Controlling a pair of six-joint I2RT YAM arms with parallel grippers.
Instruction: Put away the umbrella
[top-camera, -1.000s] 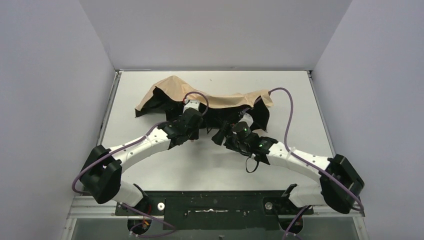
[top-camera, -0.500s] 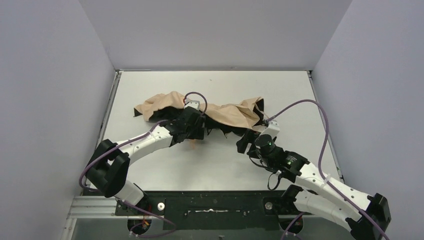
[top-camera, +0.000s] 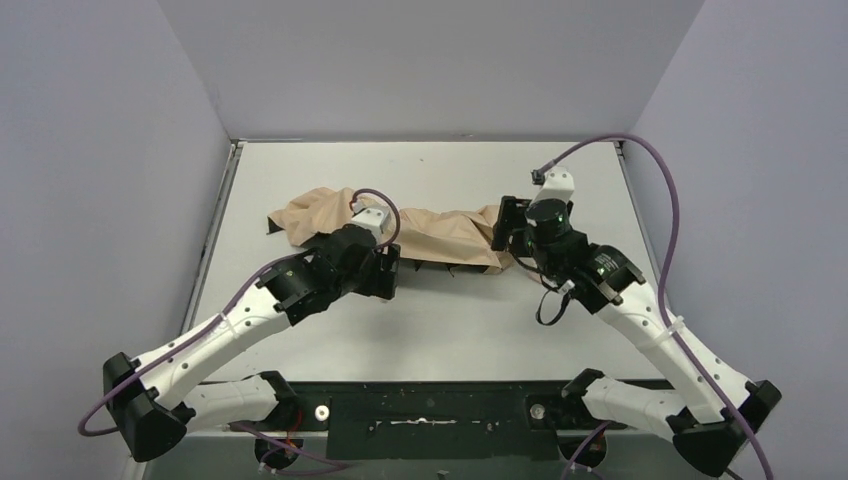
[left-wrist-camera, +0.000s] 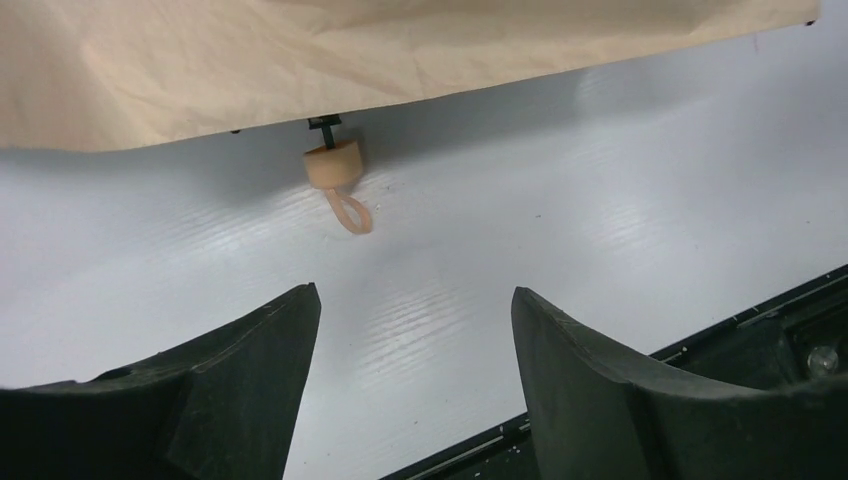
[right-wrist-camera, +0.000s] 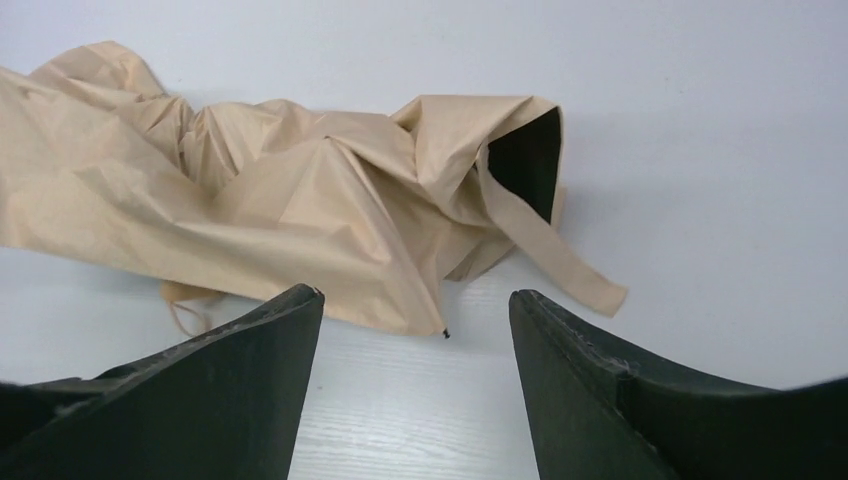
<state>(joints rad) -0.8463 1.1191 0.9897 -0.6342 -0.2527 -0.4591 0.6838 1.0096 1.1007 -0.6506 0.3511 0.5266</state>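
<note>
The umbrella (top-camera: 440, 235) lies collapsed across the middle of the table, a crumpled band of beige-tan fabric with black edges beneath. In the left wrist view its fabric (left-wrist-camera: 300, 60) hangs over a small tan handle (left-wrist-camera: 332, 163) with a loop (left-wrist-camera: 350, 212) resting on the table. My left gripper (left-wrist-camera: 415, 300) stands open just short of the handle, nothing between its fingers; from above it (top-camera: 388, 272) sits at the umbrella's near edge. My right gripper (right-wrist-camera: 415, 300) is open and empty at the right end (top-camera: 503, 228), facing the fabric (right-wrist-camera: 280, 200) and its loose strap (right-wrist-camera: 560, 265).
The white table (top-camera: 430, 330) is walled by grey panels on the left, back and right. The black mounting rail (top-camera: 430, 410) with both arm bases runs along the near edge; it shows in the left wrist view too (left-wrist-camera: 760, 330). Purple cables loop above both wrists.
The umbrella canopy is still a crumpled band, but shows less of its black underside from above. My left gripper has opened and drawn back a little. My right arm has swung from the centre to the umbrella's right end.
</note>
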